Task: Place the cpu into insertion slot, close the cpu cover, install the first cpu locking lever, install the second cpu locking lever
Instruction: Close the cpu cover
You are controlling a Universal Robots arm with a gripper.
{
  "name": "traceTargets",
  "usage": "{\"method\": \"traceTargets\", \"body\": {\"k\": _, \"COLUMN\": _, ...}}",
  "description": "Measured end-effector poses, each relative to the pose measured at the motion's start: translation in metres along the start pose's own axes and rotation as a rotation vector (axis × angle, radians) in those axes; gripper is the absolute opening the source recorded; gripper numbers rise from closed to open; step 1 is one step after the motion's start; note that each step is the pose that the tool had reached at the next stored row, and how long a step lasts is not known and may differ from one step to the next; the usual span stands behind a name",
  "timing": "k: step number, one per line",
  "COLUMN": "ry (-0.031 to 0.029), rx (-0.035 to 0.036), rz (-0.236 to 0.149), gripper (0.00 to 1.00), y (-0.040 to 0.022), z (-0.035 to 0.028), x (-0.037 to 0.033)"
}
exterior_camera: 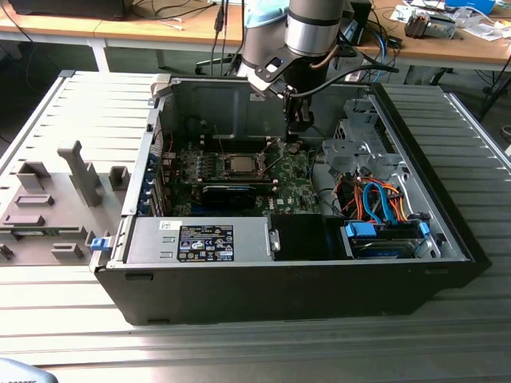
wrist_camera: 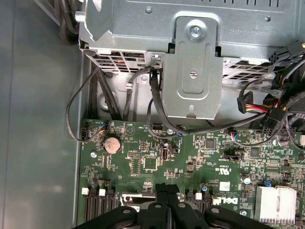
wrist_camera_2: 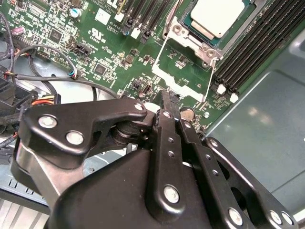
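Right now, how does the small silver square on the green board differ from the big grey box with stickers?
The cpu is a small thin square; the grey box is a far larger long block. The cpu is plain pale silver; the grey box carries labels. The cpu lies amid the green board; the grey box sits by the case wall nearest the exterior camera. Both are inside the open case.

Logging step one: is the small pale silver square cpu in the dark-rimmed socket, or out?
In. The cpu lies flat within the insertion slot's dark metal rim on the green circuit board, seen in the second wrist view.
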State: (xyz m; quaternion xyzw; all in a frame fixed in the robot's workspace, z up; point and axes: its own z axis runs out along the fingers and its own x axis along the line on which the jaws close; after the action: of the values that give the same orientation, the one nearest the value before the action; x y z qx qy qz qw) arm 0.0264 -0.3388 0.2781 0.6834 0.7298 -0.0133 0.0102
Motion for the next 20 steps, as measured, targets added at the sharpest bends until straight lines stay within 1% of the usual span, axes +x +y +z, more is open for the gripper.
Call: {"method": "traceTargets", "body": {"k": 20, "ry": 0.0001, "rx": 0.0000, "rz": 0.000, "gripper": 0.11, "y": 0.0066, "z": 0.0006, "x": -0.0004}}
